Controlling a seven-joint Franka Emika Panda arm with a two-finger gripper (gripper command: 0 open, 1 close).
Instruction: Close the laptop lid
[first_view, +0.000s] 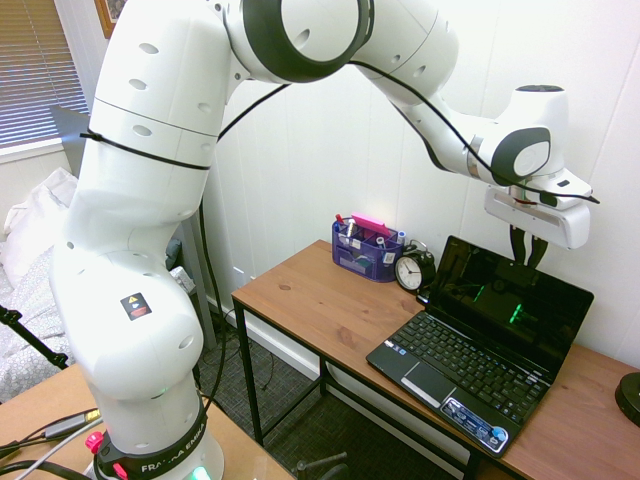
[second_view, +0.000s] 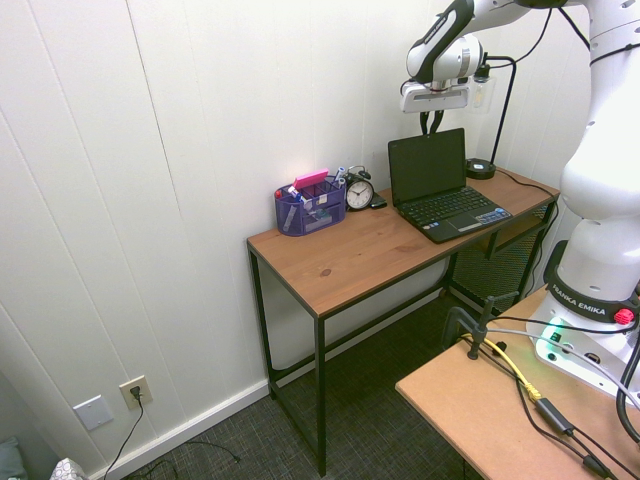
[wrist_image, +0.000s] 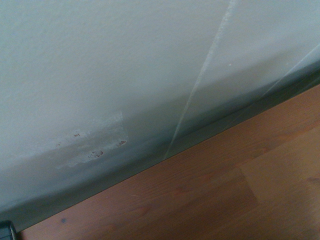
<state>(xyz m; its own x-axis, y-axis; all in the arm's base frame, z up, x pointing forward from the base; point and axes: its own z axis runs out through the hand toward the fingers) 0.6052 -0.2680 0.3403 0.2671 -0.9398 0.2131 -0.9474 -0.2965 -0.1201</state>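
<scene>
A small black laptop stands open on the wooden desk (first_view: 310, 300), its keyboard (first_view: 465, 360) facing the front. The laptop lid (first_view: 510, 300) is upright and leans slightly back, with green reflections on its dark glossy screen. It also shows in the second exterior view as the laptop lid (second_view: 427, 165) close to the wall. My gripper (first_view: 529, 262) hangs pointing down, its tips right at the lid's top edge near the middle. The fingers are partly open with nothing between them. The wrist view shows only the white wall (wrist_image: 125, 65) and the desk's wood (wrist_image: 225, 195).
A blue mesh organizer (first_view: 365, 250) with pens and a pink item stands at the back left of the desk. A black alarm clock (first_view: 413, 270) sits beside the laptop. A round black object (first_view: 630, 395) lies at the far right. The wall is close behind the lid.
</scene>
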